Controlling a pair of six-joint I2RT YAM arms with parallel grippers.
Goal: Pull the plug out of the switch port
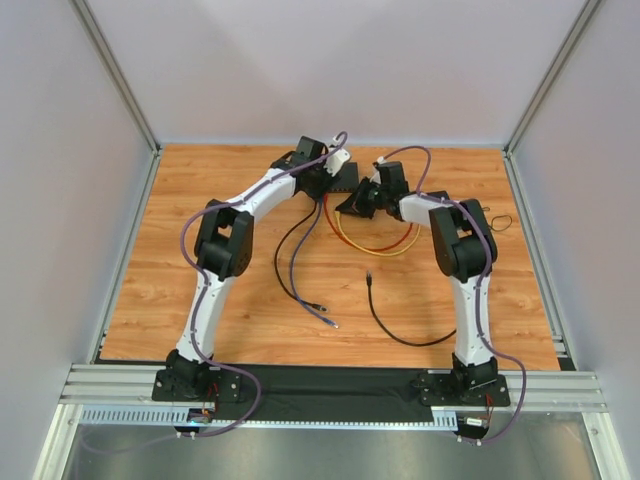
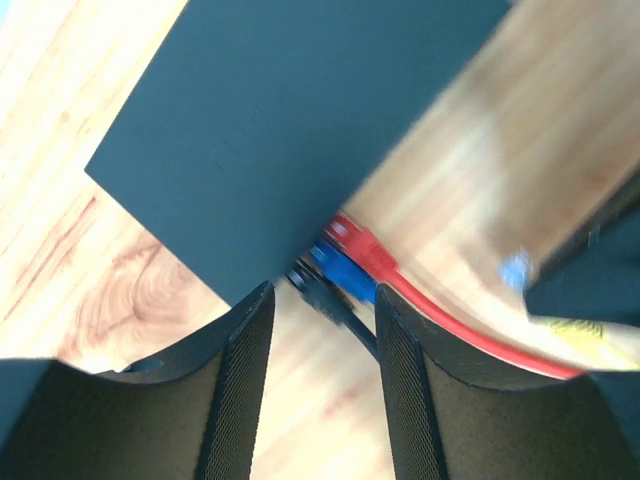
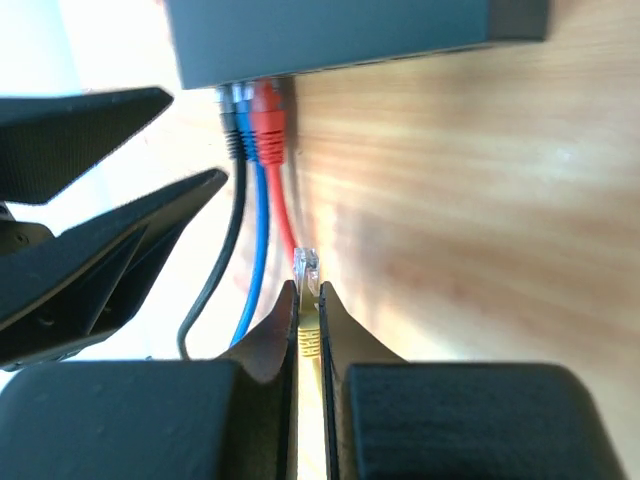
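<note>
The black switch (image 1: 344, 176) lies at the back middle of the table; it also shows in the left wrist view (image 2: 300, 130) and in the right wrist view (image 3: 330, 35). Black (image 3: 233, 135), blue (image 3: 246, 130) and red (image 3: 267, 125) plugs sit in its ports. My right gripper (image 3: 308, 290) is shut on a yellow plug (image 3: 306, 272), whose clear tip is free, a short way out from the switch. My left gripper (image 2: 322, 300) is open at the switch's port side, its fingers either side of the black cable (image 2: 345, 318).
The yellow cable (image 1: 385, 250) and the red cable (image 1: 333, 222) loop on the wood in front of the switch. A loose black cable lies mid-table; another black one and a blue one (image 1: 300, 285) run from the switch. A thin black wire loop (image 1: 500, 222) lies at the right. Grey walls enclose the table.
</note>
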